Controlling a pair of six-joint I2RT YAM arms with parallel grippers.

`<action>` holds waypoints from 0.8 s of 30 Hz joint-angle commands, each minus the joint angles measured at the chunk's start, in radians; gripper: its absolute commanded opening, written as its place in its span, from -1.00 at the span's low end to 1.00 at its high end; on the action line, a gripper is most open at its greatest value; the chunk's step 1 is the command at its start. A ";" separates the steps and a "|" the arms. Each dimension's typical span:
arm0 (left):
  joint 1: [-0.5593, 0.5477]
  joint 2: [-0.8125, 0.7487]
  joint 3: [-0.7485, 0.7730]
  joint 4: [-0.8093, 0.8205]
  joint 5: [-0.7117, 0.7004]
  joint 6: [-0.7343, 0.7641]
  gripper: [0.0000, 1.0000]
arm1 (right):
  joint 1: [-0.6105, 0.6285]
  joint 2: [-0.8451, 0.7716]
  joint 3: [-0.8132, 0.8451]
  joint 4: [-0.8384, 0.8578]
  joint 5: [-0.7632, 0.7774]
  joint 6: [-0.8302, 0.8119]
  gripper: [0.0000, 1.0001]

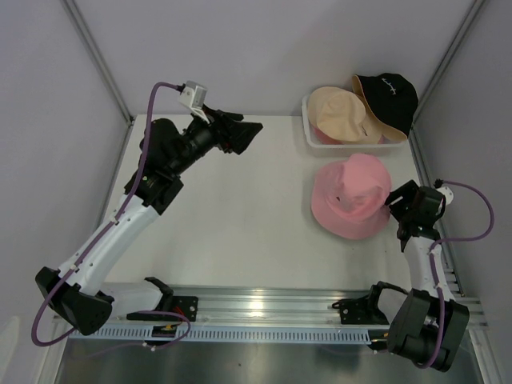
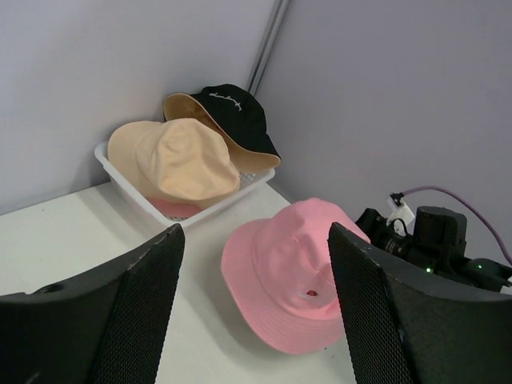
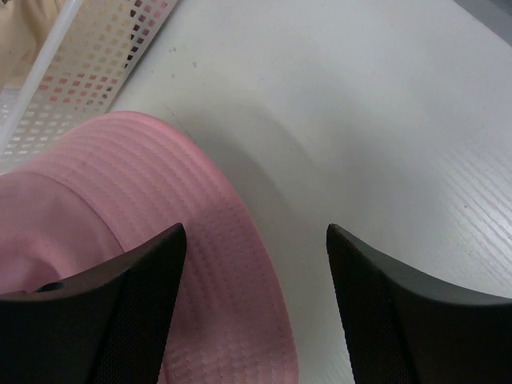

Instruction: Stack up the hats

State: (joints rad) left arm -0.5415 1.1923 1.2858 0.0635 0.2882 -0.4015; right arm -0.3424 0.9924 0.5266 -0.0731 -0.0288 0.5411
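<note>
Your left arm reaches from its base at the near left corner up toward the far left of the tabletop. There the wrist bends right, so the left pincer hangs raised above the surface and points across at the hats. Its jaws stand wide with nothing between them.

Your right arm rises along the right edge. The right pincer tips down just beside the right brim of the pink hat. Its jaws are also spread wide and grip nothing; one finger sits over the brim's edge, the other over bare tabletop.

That pink hat lies crown up on the tabletop, just in front of the white perforated bin in the far right corner. The beige hat fills the bin, and a second pink hat peeks out beneath it. The black hat leans at the bin's back corner, tilted so its tan lining shows.

The tabletop is white and matt, closed in by pale grey walls, with a metal rail along the near edge carrying both bases
</note>
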 commanded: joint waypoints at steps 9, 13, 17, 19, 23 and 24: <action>-0.009 0.013 0.043 0.125 -0.121 -0.052 0.65 | -0.004 -0.006 -0.045 0.052 0.017 0.000 0.54; -0.009 0.044 0.050 0.078 -0.121 -0.095 0.67 | -0.006 -0.032 -0.013 -0.037 0.096 -0.021 0.84; -0.009 0.079 0.115 -0.056 -0.060 -0.088 0.68 | -0.023 -0.116 0.108 -0.139 0.112 -0.029 0.99; -0.009 0.087 0.135 -0.157 -0.026 -0.062 0.74 | -0.023 -0.162 0.177 -0.142 0.090 -0.039 0.99; -0.009 0.087 0.124 -0.260 -0.035 -0.017 0.78 | -0.023 -0.222 0.283 -0.113 -0.005 -0.081 0.99; -0.009 0.081 0.101 -0.272 -0.044 -0.013 0.79 | -0.023 -0.221 0.330 -0.117 -0.028 -0.093 0.99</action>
State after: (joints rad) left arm -0.5415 1.2831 1.3735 -0.1070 0.2321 -0.4538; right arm -0.3618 0.7902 0.7521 -0.2108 0.0105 0.4995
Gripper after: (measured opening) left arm 0.890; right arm 0.993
